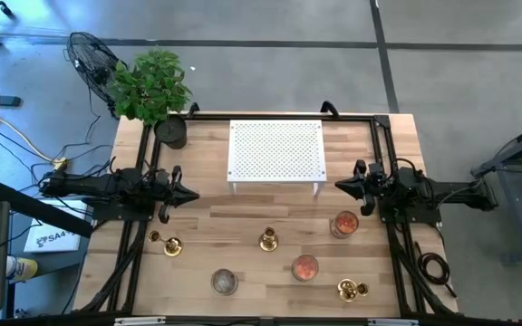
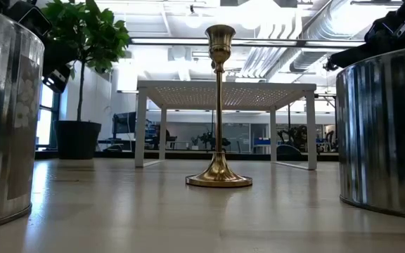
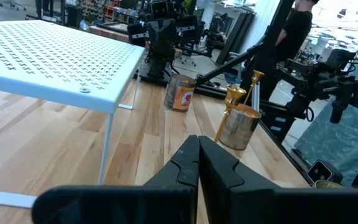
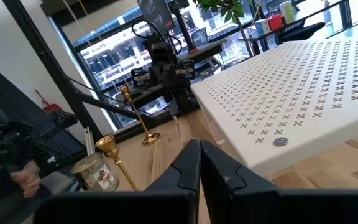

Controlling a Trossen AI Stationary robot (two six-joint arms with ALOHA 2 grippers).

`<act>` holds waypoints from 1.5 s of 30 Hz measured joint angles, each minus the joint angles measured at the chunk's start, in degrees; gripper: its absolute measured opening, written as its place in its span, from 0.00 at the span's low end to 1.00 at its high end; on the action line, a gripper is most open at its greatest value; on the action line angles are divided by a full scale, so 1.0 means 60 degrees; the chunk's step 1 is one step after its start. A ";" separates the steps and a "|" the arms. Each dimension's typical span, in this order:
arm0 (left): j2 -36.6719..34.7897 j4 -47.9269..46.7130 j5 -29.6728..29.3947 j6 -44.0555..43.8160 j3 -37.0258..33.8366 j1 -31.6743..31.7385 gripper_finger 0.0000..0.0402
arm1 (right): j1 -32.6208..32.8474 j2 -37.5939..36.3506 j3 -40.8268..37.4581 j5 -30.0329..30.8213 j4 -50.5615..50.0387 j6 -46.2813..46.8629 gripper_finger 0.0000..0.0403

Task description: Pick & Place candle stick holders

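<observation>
Three gold candle stick holders (image 1: 267,240) stand on the surface in front of the white rack (image 1: 275,151). Left gripper (image 1: 188,195) & right gripper (image 1: 341,186) wait at the sides, jaws shut, empty. Risk (tall, top-heavy): an off-centre pinch tips one over.

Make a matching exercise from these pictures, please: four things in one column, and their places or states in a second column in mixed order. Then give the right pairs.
Things:
1. potted plant
2. white perforated stand
3. grey tin
4. right gripper

Places or states:
a. near the front edge of the table, a little left of the middle
b. shut, just off the stand's right front leg
c. at the back left corner of the table
d. at the middle of the table's back edge

Right pairs: 1-c, 2-d, 3-a, 4-b.
</observation>
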 joint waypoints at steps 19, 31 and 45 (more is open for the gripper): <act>0.0000 0.0048 -0.0211 0.0003 -0.0003 -0.0003 0.00 | 0.0002 0.0002 0.0000 0.0001 0.0000 0.0001 0.01; -0.0003 0.0051 -0.0422 0.0003 -0.0001 -0.0002 0.00 | 0.0000 0.0000 -0.0001 0.0153 0.0148 0.0179 0.01; 0.0000 0.0033 -0.1005 0.0466 0.0008 -0.0003 0.03 | 0.0004 0.0000 0.0002 -0.0318 0.0226 0.0222 0.12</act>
